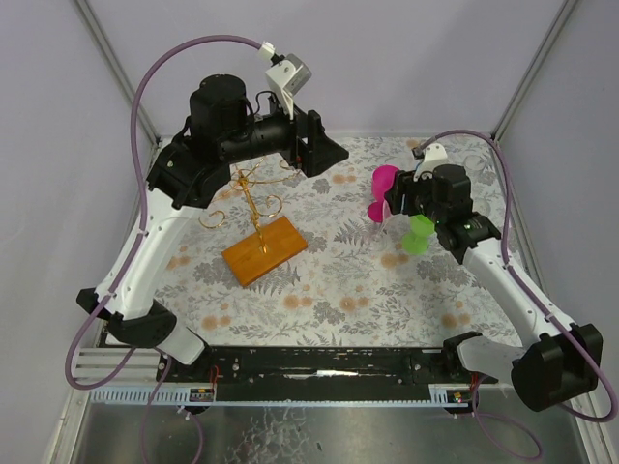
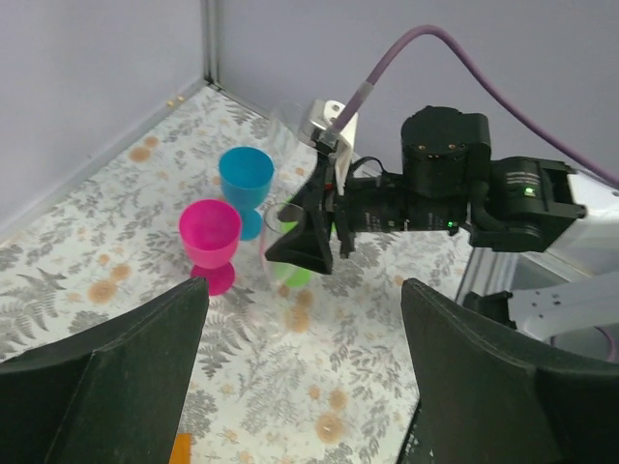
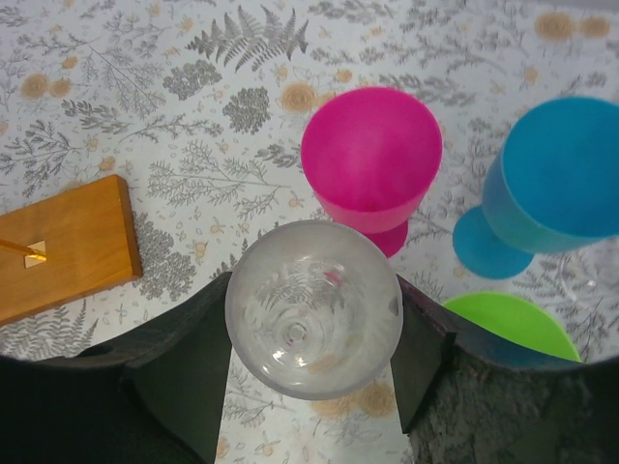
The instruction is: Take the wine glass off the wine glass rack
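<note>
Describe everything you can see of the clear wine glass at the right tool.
The wine glass is clear and colourless, glass or clear plastic by its look: a round open bowl, its stem faintly showing through the centre. It is roughly upright, mouth up, and looks empty. The right tool grips its bowl between two dark fingers, well away from the rack, beside a pink cup.

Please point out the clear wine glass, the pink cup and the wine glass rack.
clear wine glass [image 3: 314, 307], right wrist view, middle of its bowl.
pink cup [image 3: 370, 145], right wrist view, inside its bowl.
wine glass rack [image 1: 263, 249], top external view, its wooden base.
</note>
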`<state>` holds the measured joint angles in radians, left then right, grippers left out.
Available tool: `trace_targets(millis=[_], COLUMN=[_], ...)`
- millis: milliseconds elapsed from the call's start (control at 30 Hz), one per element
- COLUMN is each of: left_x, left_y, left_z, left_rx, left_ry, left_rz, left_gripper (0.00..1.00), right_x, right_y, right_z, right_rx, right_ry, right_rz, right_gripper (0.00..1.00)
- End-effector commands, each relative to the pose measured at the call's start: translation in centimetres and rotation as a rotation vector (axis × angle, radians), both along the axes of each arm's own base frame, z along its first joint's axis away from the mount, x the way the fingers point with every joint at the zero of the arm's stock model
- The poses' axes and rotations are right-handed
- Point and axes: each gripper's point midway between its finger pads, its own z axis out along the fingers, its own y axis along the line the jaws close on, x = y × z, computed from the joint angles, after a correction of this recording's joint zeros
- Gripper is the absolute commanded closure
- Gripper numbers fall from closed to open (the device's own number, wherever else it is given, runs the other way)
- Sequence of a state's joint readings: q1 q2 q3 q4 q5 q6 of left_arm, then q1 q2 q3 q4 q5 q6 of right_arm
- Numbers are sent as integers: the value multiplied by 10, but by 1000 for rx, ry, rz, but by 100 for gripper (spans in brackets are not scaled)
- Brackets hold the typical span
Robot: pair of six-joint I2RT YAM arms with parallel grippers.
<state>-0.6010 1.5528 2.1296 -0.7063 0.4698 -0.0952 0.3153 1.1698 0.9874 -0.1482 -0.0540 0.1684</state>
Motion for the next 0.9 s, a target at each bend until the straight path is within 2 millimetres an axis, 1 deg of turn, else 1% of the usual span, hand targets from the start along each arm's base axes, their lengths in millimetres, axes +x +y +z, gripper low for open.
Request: trace_targets(millis=[0, 100, 333, 567, 733, 867], left_x=[-18, -21, -22, -23, -25, -27], left_y=[1, 1, 1, -1, 0, 1], left_z=[5, 2, -1, -1, -1, -2], left_rx=[-30, -25, -13, -13, -12, -8], left_ry=[39, 48, 50, 50, 46, 41], left_rz=[-54, -67, -75, -90, -90, -94], left_gripper=[21, 21, 21, 21, 21, 20], right_x=[11, 11, 6, 4, 3, 2], right_y=[14, 20, 30, 27, 23, 22], right_z=[47, 43, 19, -9, -31, -36], right_rx=[-21, -58, -174, -213, -204, -188], right_ry=[-259, -287, -263, -230, -209, -204], right_rz=[85, 118, 181, 177, 149, 130], right_gripper=[65, 66, 66, 65, 62, 57])
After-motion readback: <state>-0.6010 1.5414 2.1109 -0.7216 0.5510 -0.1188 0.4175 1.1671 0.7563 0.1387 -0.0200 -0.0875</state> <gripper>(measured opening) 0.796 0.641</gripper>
